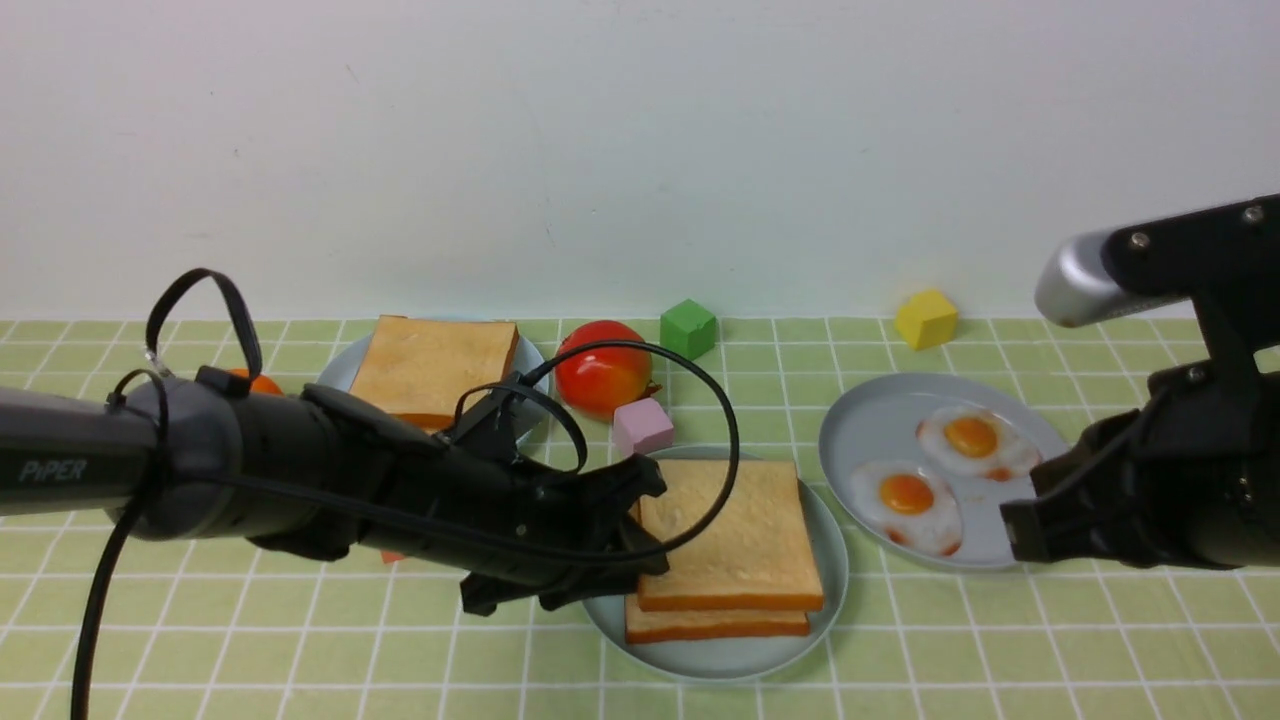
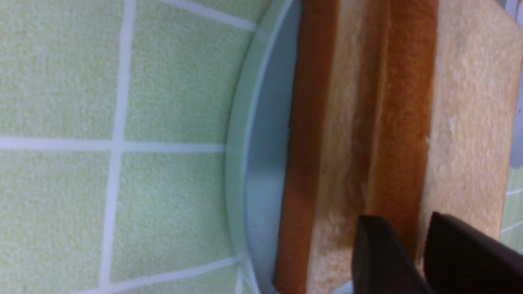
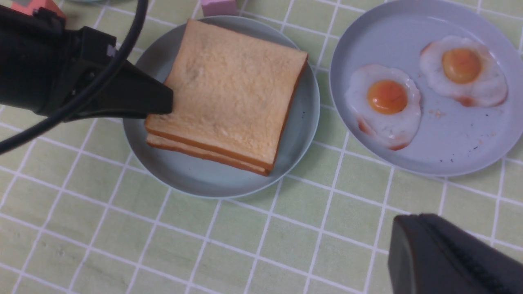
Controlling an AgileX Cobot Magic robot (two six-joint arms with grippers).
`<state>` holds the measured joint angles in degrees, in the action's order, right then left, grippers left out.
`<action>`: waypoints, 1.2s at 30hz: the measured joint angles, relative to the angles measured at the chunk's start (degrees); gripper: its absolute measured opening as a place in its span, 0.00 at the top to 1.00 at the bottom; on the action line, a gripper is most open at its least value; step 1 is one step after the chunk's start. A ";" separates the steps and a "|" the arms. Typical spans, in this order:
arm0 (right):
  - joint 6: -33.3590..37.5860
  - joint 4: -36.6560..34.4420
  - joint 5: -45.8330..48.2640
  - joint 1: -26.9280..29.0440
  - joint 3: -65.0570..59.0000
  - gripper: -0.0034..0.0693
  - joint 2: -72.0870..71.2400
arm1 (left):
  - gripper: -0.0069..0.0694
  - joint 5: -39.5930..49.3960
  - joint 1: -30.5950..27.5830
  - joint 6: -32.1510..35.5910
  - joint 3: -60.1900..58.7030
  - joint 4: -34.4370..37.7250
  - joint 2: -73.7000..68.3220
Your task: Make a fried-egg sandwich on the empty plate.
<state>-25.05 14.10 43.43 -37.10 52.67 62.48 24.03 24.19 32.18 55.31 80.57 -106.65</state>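
Note:
The mint-green plate (image 1: 730,668) sits at front centre with two toast slices stacked on it: a top slice (image 1: 730,530) and a bottom slice (image 1: 715,625). No egg shows between them. My left gripper (image 1: 640,535) is at the stack's left edge. In the left wrist view (image 2: 408,222) its fingers are open at the top slice's (image 2: 470,122) crust edge. Two fried eggs (image 1: 908,495) (image 1: 972,438) lie on a grey-blue plate (image 1: 880,420) at the right. My right gripper (image 1: 1020,525) is shut and empty, hovering by that plate's near right edge; it also shows in the right wrist view (image 3: 412,228).
A third toast slice (image 1: 430,368) lies on a grey-blue plate (image 1: 335,370) at the back left. A red tomato (image 1: 603,368), pink cube (image 1: 642,426), green cube (image 1: 688,328) and yellow cube (image 1: 926,318) stand behind the plates. The left arm's cable loops over the toast.

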 joint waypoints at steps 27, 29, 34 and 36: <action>-5.54 -2.65 7.00 0.00 -4.05 0.83 -9.18 | 0.42 18.50 -2.95 -12.16 -0.41 -34.72 21.81; -5.54 -2.53 5.36 0.00 -7.24 0.82 -12.11 | 0.52 19.57 -2.95 -15.15 -1.47 -36.10 26.10; -4.80 -0.48 1.17 0.00 -17.07 0.82 -24.77 | 0.82 20.23 -2.95 -24.28 -10.12 -37.62 39.83; -4.37 -0.47 0.37 0.00 -20.22 0.83 -29.22 | 0.90 20.65 -2.95 -26.09 -13.73 -37.68 44.87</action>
<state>-29.42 13.63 43.79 -37.10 32.45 33.25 44.68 21.24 6.10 41.58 42.90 -61.78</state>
